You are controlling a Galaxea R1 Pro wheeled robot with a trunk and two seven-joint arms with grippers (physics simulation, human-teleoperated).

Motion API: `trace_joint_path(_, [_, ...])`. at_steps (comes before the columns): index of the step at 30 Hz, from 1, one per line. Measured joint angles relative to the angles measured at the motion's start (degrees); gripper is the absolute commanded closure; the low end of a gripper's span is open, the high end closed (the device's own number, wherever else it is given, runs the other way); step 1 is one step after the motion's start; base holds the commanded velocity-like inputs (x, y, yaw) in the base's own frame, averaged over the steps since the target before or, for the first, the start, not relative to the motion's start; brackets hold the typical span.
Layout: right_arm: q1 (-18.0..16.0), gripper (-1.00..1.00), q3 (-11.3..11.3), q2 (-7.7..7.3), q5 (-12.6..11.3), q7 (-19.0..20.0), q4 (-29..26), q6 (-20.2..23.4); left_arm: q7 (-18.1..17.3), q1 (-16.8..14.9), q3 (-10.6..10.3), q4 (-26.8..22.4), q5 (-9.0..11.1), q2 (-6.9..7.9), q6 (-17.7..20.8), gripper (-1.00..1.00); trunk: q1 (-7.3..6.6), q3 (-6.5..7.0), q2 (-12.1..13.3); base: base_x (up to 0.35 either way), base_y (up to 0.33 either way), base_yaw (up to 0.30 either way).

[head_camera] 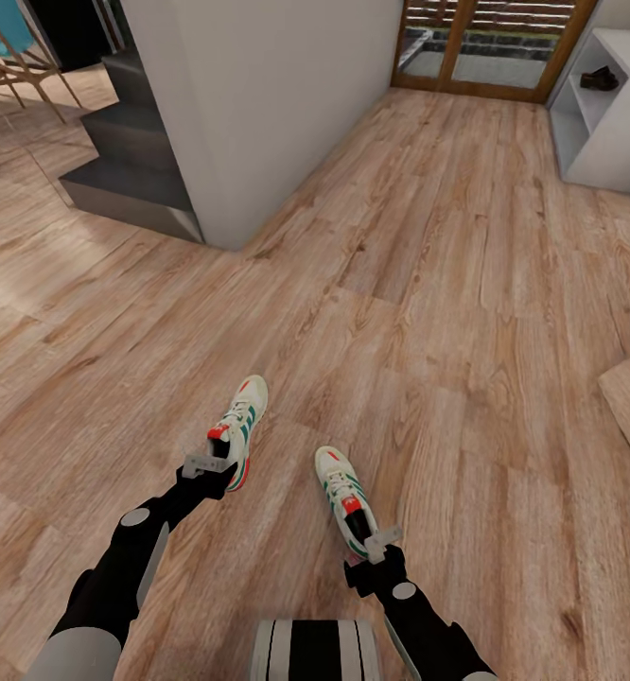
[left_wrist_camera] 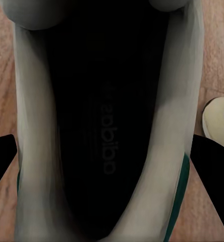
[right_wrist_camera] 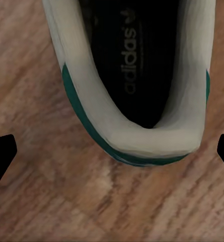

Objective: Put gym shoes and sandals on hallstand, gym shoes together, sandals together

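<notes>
Two gym shoes, both end effectors in view at the heels, grip state can't tell.

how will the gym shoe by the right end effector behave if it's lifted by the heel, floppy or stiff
The right-hand gym shoe looks fairly stiff: its padded heel collar holds an open oval. Held by the heel near the right end effector, the long toe would probably droop forward. Likely light for its size, though the smooth cream rim might slip.

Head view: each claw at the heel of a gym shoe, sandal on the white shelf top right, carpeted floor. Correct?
Not carpeted. The head view shows the corridor floor is wood plank. The rest holds: left claw, right claw, gym shoes, dark sandal on the shelf.
</notes>
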Motion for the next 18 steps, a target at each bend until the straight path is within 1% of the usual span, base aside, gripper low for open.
trace_joint_path(3, [0.0, -1.0, -0.02, 0.0, -0.02, 0.0, -0.01, 0.0, 0.0, 0.0, 0.0, 0.01, 0.02, 0.0, 0.01, 1.0, 0.0, -0.02, 0.0, 0.0, 0.0, -0.013])
trace_joint_path(7, [0.0, -1.0, -0.07, 0.0, -0.04, 0.0, -0.03, 0.0, 0.0, 0.0, 0.0, 0.01, -0.03, 0.0, 0.0, 1.0, 0.03, -0.48, -0.01, 0.0, 0.0, -0.053])
trace_joint_path(16, [0.0, -1.0, -0.02, 0.0, -0.04, 0.0, -0.04, 0.0, 0.0, 0.0, 0.0, 0.07, 0.01, 0.0, -0.11, 1.0, 0.03, -0.58, -0.01, 0.003, 0.0, -0.005])
trace_joint_path(18, [0.0, -1.0, -0.02, 0.0, -0.04, 0.0, -0.05, 0.0, 0.0, 0.01, 0.0, 0.09, 0.03, 0.0, -0.14, 1.0, 0.01, -0.58, -0.01, 0.106, 0.0, 0.0])
